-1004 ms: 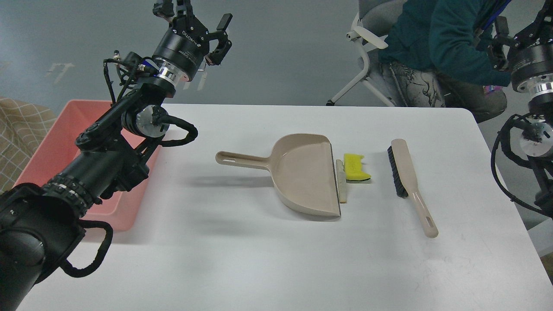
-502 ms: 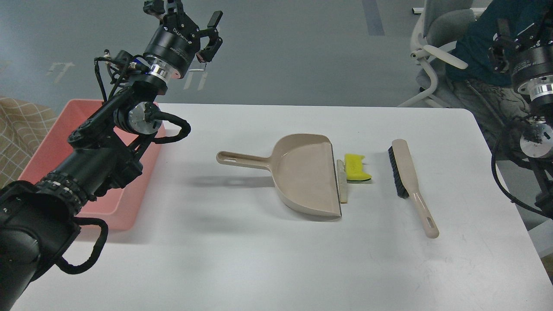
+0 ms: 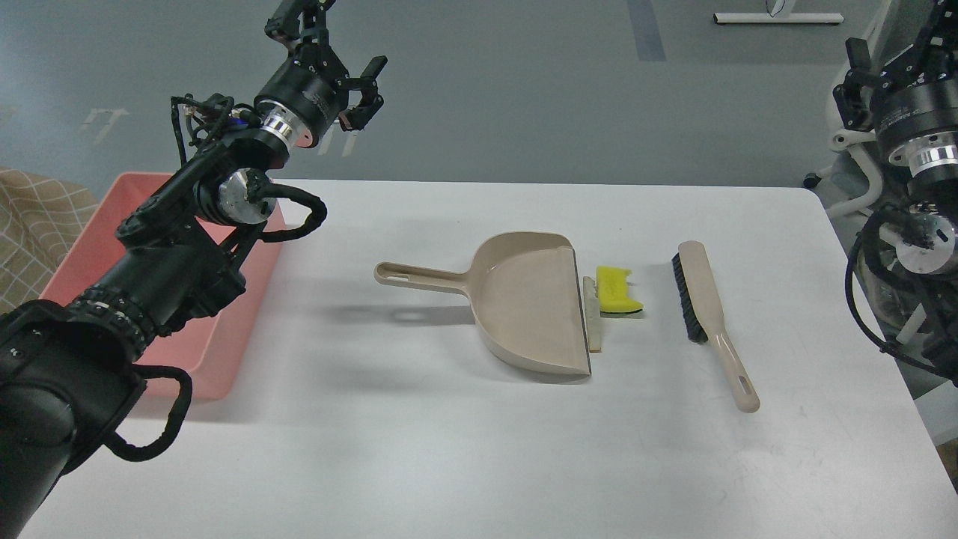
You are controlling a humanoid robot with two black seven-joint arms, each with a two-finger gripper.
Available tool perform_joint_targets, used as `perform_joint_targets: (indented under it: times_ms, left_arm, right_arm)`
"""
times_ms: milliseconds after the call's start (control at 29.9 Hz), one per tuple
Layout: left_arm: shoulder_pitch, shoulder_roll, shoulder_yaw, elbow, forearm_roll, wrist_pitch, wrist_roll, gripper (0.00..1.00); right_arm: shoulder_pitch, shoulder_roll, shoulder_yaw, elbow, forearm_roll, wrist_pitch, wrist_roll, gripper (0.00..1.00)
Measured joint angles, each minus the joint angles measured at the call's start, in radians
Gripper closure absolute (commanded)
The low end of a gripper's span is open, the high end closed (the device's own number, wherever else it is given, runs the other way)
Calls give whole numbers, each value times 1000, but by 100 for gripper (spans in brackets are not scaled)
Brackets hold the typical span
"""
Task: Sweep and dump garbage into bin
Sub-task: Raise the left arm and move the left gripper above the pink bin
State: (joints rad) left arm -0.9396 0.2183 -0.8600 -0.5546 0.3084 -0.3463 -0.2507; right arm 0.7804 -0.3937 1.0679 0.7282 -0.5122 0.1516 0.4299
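No text can be read with certainty. The left gripper (image 3: 329,52) has small white lettering on its black body, but it is too small to read.

I see a white table (image 3: 419,449) with rounded far corners, and everything on it lies flat. Near the middle rests a beige dustpan (image 3: 528,303), its handle pointing left and its open lip facing right. Just beside that lip lies a thin beige-white strip (image 3: 593,318), running along the edge and touching or nearly touching it. Right next to the strip sits a yellow sponge piece (image 3: 618,290) with a notched edge. Further right, apart from the sponge, lies a beige brush (image 3: 711,318), black bristles facing left, handle pointing toward me. A pink tub (image 3: 224,352) sits at the table's left edge.
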Motion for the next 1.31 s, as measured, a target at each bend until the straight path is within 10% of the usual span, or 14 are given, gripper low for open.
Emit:
perform_joint_targets:
  times_ms: [335, 1305]
  left_arm:
    - [-15, -15, 6, -2, 12, 52, -11, 2]
    - [2, -43, 48, -68, 25, 78, -8, 2]
  right_arm:
    - [7, 46, -2, 7, 4, -2, -128, 0]
    - [-5, 41, 1, 28, 10, -9, -121, 0]
